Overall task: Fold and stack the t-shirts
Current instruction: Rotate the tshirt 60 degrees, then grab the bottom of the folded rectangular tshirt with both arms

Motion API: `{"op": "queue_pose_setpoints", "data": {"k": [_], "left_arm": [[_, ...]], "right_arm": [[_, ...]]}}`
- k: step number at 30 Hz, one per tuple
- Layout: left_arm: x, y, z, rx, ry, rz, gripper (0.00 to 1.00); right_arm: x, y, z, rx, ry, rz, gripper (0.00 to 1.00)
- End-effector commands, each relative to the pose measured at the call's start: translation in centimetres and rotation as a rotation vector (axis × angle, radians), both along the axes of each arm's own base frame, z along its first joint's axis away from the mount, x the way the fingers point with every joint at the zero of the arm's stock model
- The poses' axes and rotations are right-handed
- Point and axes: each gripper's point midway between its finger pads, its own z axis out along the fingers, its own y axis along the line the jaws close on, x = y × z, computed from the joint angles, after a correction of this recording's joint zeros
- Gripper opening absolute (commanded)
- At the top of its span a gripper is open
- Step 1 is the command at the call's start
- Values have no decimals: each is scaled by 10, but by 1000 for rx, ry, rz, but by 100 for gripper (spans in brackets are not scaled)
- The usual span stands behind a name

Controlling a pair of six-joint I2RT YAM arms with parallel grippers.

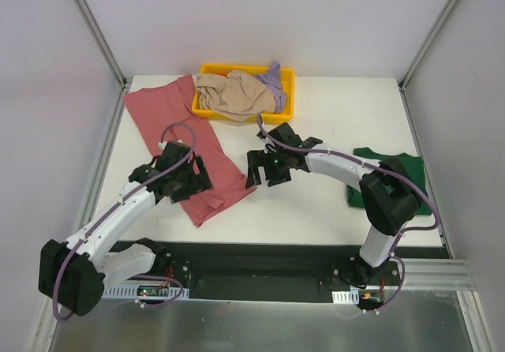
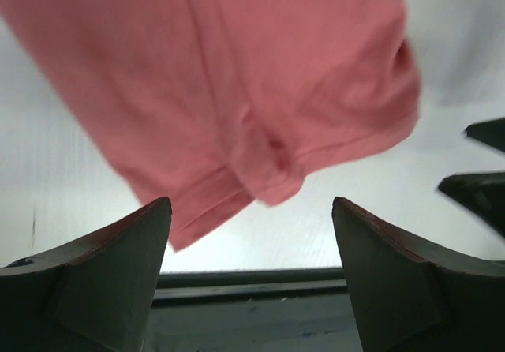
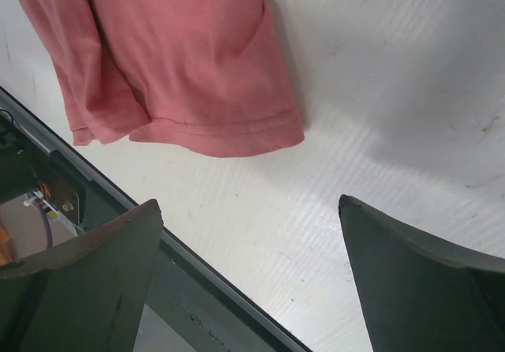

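The rose-red t-shirt (image 1: pixel 180 135) lies in a long strip on the left of the white table; it also shows in the left wrist view (image 2: pixel 237 84) and the right wrist view (image 3: pixel 181 60). My left gripper (image 1: pixel 199 181) is open and empty over the shirt's near end. My right gripper (image 1: pixel 265 170) is open and empty just right of that end, above bare table. The dark green t-shirt (image 1: pixel 410 180) lies at the right edge, partly behind my right arm. The beige t-shirt (image 1: pixel 230 95) and lavender t-shirt (image 1: pixel 274 81) are bunched in the tray.
A yellow plastic tray (image 1: pixel 286 109) stands at the back middle of the table (image 1: pixel 331 131). A black strip and metal rail run along the near edge (image 1: pixel 260 261). Frame posts stand at the back corners.
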Motion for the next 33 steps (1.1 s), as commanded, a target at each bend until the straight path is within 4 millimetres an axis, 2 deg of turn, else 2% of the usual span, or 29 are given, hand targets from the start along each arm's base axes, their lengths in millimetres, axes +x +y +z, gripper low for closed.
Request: {"op": "queue_pose_setpoints", "data": {"k": [1,5,10,14,18,22,25,30,33], "left_arm": [[-49,15,-26,98,111,29,78],[-68,3,-51,152,223,-39,70],[-71,6,-76,246,335,-49,50],[-80,10,-89,279,399,-60,41],[-91,13,-93,281,426,-92,31],[-99,18,-90,284,437,-95,28],[-98,19,-89,292,433,-98,22],[-92,15,-88,297,442,-106,1],[-94,18,-88,310,443,-113,0]], "right_arm": [[-7,16,10,50,20,23,96],[1,16,2,-11,-10,-11,96],[0,19,-10,-72,-42,-7,98],[4,16,-28,-130,-26,-39,99],[6,19,-35,-148,-20,-48,92],[6,25,-38,-159,-21,-52,87],[4,29,-38,-157,-15,-60,81],[-16,48,-38,-101,32,-17,71],[-17,51,-43,-108,42,-29,61]]}}
